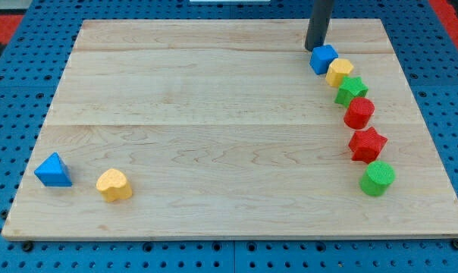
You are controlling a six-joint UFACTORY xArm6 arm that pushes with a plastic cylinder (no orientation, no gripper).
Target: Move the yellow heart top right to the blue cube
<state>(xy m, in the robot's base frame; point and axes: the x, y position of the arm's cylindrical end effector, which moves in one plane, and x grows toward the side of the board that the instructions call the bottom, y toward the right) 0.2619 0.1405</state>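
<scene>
On the wooden board [214,114], my tip [315,48], a gripperless tool holding nothing, touches the blue cube [324,58]; the yellow heart [114,184] lies far off.

We are counting eight blocks on the counter [214,114]: two blue, a cube [323,58] and a triangular one [54,171]; two yellow, a heart [114,184] and another [340,72]; two red [359,113] [367,144]; two green [351,91] [378,178].
</scene>
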